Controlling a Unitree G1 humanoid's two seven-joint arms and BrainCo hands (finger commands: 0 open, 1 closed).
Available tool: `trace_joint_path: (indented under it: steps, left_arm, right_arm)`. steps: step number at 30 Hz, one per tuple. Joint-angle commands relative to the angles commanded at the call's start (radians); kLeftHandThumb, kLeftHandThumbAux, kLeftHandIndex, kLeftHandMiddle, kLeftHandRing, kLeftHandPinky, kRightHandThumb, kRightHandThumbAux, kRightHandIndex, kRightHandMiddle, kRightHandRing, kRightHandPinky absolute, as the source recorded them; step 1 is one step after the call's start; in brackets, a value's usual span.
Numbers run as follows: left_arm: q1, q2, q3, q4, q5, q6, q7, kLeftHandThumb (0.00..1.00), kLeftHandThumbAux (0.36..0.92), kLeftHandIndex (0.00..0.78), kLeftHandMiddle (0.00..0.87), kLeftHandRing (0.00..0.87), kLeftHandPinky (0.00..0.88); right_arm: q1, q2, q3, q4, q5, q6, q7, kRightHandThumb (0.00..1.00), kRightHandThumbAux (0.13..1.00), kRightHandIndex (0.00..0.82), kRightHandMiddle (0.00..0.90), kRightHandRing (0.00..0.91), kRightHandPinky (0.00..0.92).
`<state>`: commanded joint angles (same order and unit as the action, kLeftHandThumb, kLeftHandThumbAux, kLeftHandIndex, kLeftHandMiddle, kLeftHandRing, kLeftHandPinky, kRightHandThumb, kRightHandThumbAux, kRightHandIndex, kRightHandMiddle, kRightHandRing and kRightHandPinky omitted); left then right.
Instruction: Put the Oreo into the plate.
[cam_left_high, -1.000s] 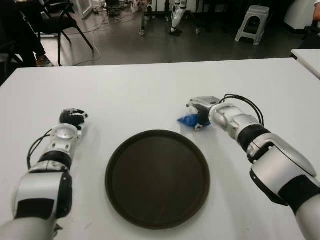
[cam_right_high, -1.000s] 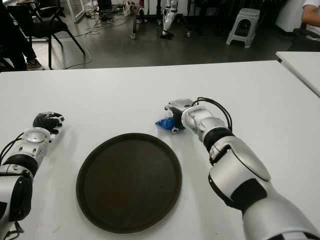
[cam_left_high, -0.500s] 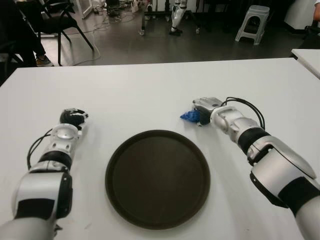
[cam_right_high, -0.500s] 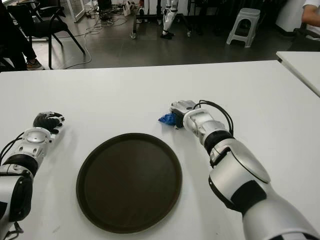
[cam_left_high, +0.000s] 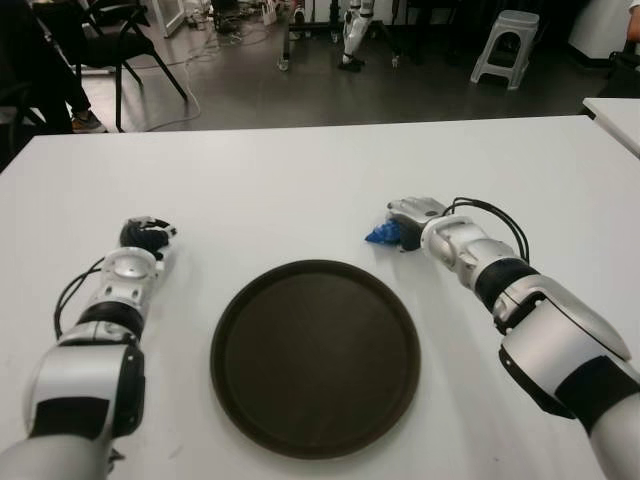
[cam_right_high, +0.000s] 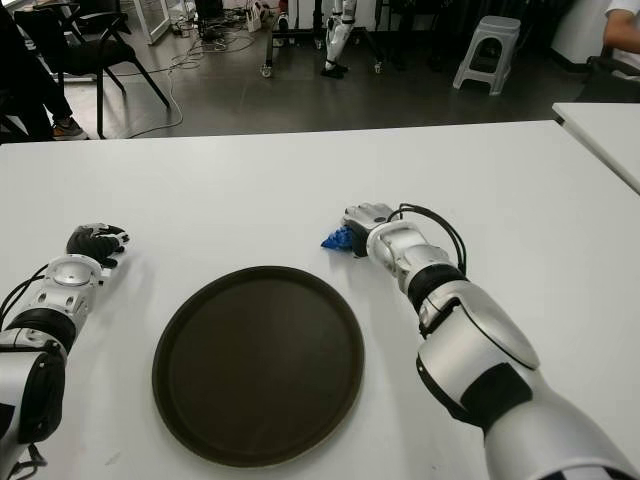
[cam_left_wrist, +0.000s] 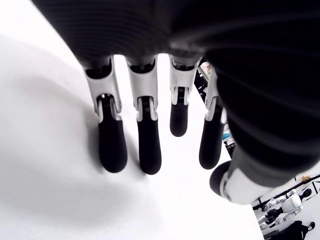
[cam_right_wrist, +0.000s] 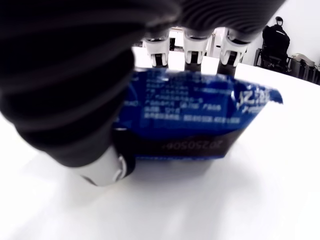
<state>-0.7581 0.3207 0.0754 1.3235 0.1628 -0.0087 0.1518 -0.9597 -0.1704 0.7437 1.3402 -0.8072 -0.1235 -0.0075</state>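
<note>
1. We see our right hand (cam_left_high: 408, 222) beyond the plate's far right edge, its fingers (cam_right_wrist: 192, 47) curled around the blue Oreo packet (cam_right_wrist: 192, 117); in the right wrist view the packet sits against the palm with the thumb pressed on one side and three fingers behind it; it is low over the white surface (cam_left_high: 300, 180), and we cannot tell whether it touches.
2. The Oreo packet pokes out of that hand toward our left in the eye views; it is near the plate (cam_left_high: 315, 355) but outside its rim.
3. The plate is dark, round and lies flat on the surface between our two arms; nothing is in it.
4. Our left hand (cam_left_high: 146, 235) shows to the left of the plate, well apart from it; its fingers (cam_left_wrist: 111, 142) are stretched out, slightly spread, holding nothing.
</note>
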Motion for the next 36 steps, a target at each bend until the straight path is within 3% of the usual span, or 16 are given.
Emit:
trace_joint_path:
  steps: [22,36]
  left_arm:
    - [0.002,0.004,0.002,0.002,-0.005,-0.006,-0.009,0.677,0.726,0.398,0.139,0.144,0.135]
    - [0.0,0.002,0.0,0.001,-0.002,-0.002,-0.01,0.678,0.726,0.398,0.14,0.152,0.154]
  right_arm:
    - [-0.003,0.001,-0.013,-0.004,0.001,-0.005,0.017,0.69,0.736,0.412,0.055,0.058,0.079]
    - [0.011,0.001,-0.067,-0.012,0.02,0.0,-0.079,0.691,0.735,0.412,0.059,0.073,0.1]
